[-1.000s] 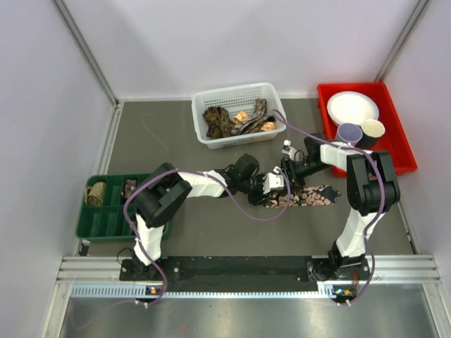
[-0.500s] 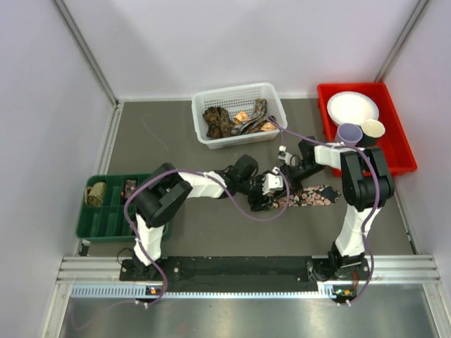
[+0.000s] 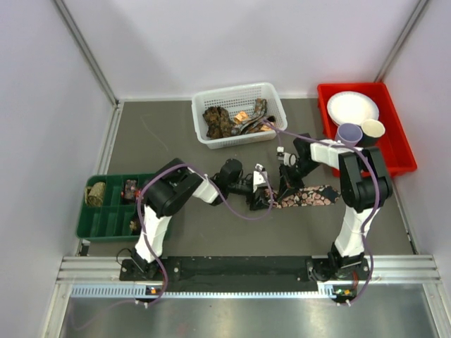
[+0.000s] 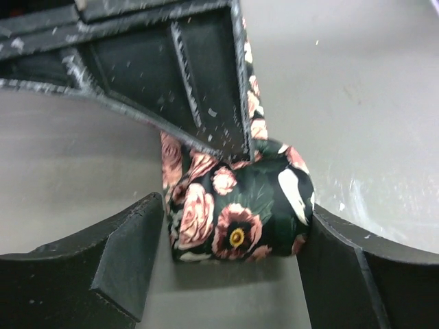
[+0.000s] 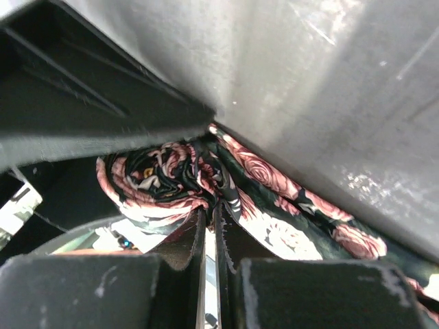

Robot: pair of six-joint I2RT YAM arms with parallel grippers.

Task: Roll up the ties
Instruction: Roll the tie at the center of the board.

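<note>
A dark tie with pink roses [image 3: 315,196] lies on the grey table, its left end rolled into a coil [image 4: 240,212]. My right gripper [image 3: 284,189] comes down onto that coil, and in the right wrist view its jaws [image 5: 214,216] are shut, pinching a fold of the tie [image 5: 164,178] at their tips. My left gripper [image 3: 261,196] sits just left of the coil. In the left wrist view it [image 4: 232,236] is open, and the coil lies between its fingers. More ties [image 3: 236,121] are heaped in the white basket.
The white mesh basket [image 3: 211,98] stands at the back centre. A green divided tray [image 3: 106,222] at the left holds rolled ties [image 3: 95,193]. A red bin [image 3: 394,151] at the right carries a white plate [image 3: 352,107] and two cups [image 3: 361,131].
My left gripper has opened. My right gripper has closed on the coil and shifted slightly down.
</note>
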